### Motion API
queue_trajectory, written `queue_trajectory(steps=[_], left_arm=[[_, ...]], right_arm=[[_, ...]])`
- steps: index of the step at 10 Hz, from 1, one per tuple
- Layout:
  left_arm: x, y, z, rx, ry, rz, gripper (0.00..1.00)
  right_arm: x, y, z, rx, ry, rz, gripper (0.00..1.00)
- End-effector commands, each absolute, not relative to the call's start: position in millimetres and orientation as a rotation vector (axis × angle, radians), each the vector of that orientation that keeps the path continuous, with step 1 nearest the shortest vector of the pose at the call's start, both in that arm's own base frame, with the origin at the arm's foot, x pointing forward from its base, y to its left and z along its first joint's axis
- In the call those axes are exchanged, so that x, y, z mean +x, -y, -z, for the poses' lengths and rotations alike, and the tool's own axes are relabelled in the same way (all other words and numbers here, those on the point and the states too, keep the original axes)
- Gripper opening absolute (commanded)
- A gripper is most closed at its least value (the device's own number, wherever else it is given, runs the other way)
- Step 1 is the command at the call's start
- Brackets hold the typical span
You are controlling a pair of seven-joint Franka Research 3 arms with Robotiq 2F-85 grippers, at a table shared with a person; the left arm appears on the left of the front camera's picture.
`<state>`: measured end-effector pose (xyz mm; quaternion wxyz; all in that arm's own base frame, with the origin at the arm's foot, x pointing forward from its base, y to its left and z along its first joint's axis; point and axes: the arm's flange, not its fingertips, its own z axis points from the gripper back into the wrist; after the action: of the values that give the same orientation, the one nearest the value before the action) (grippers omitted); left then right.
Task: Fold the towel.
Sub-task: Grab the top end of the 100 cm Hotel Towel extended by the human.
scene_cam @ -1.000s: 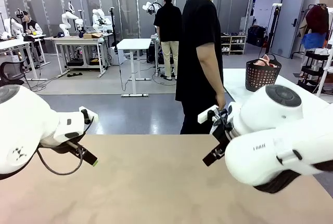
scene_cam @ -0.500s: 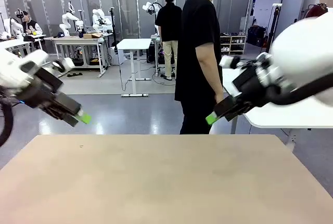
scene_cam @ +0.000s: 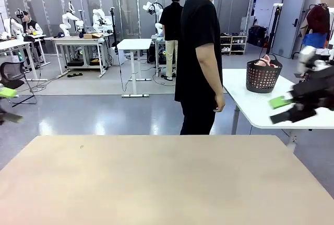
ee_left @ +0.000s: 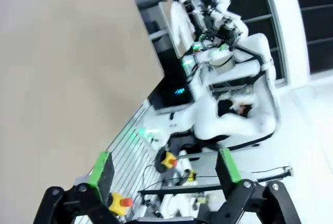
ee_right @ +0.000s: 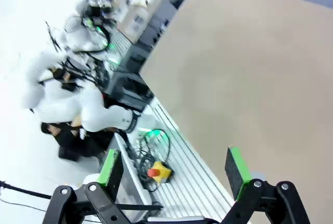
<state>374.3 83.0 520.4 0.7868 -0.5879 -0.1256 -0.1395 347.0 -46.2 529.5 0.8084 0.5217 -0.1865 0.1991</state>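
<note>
The towel [scene_cam: 266,61] shows as pink cloth bunched in a dark perforated basket [scene_cam: 262,77] on a white side table [scene_cam: 250,105] at the far right, to the right of the person. My left gripper [scene_cam: 9,105] hangs at the picture's far left edge, blurred, and is open. My right gripper [scene_cam: 276,111] is at the far right, level with the side table, also open. In the left wrist view the left gripper [ee_left: 164,167] holds nothing between its green pads. In the right wrist view the right gripper [ee_right: 174,168] is likewise open and holds nothing.
The beige table [scene_cam: 156,183] lies bare in front. A person in black [scene_cam: 201,52] stands at its far edge, one hand [scene_cam: 219,103] hanging down. Both wrist views look past the table's edge at robot bases and cabling.
Both arms have swung up and outward from over the table's near half to the picture's left and right edges. Both grippers stayed open. The person has hardly moved.
</note>
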Motion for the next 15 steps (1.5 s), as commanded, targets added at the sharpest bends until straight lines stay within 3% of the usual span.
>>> queue_trajectory(steps=[1, 2, 5, 9, 10, 15], left_arm=[[371.5, -131.8, -507.0, -1.344, 0.393, 0.282, 1.00], [358.9, -163.7, -502.7, -1.413, 0.485, 0.274, 1.00], [325.0, -233.1, -493.0, -1.386, 0.556, 0.148, 1.00], [313.2, -254.0, -489.2, -1.368, 0.660, 0.059, 1.00], [303.7, -254.6, -480.1, -1.365, 0.580, 0.055, 1.00], [303.7, -254.6, -480.1, -1.365, 0.580, 0.055, 1.00]], right_arm=[[336.3, 97.5, -517.6, 1.216, 0.470, -0.311, 1.00], [324.1, 125.1, -516.4, 1.248, 0.509, -0.255, 1.00], [296.2, 181.0, -516.6, 1.280, 0.592, -0.162, 1.00], [283.9, 189.2, -515.5, 1.241, 0.628, -0.127, 1.00], [280.1, 198.1, -515.3, 1.269, 0.610, -0.109, 1.00], [280.1, 198.1, -515.3, 1.269, 0.610, -0.109, 1.00]])
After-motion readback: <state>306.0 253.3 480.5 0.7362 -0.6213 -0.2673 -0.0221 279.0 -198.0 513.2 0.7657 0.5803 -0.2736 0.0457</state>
